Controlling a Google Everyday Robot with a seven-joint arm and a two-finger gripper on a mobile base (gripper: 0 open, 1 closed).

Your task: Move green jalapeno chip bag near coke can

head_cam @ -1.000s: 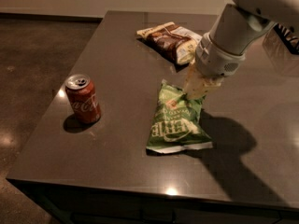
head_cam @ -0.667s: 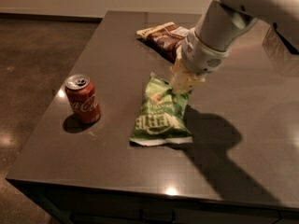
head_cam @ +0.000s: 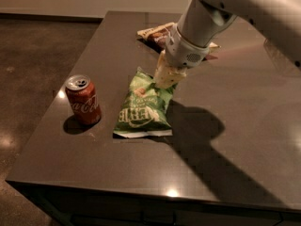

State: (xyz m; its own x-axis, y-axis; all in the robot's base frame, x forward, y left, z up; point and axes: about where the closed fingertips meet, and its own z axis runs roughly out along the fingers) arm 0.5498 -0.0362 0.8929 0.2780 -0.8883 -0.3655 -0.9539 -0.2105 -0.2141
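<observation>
The green jalapeno chip bag [head_cam: 141, 108] hangs tilted, its white sealed lower edge touching the dark table [head_cam: 225, 145]. My gripper [head_cam: 164, 82] is shut on the bag's upper right corner, above the table's middle. The red coke can [head_cam: 83, 99] stands upright to the left of the bag, a small gap between them. My arm reaches in from the upper right and casts a shadow to the right of the bag.
A brown-and-cream chip bag [head_cam: 157, 34] lies at the back of the table, partly behind my arm. The table's left edge runs just beyond the can, and its front edge [head_cam: 141, 189] is near the camera.
My gripper has carried the green bag leftward across the table, closer to the coke can. The can and the brown bag have not moved.
</observation>
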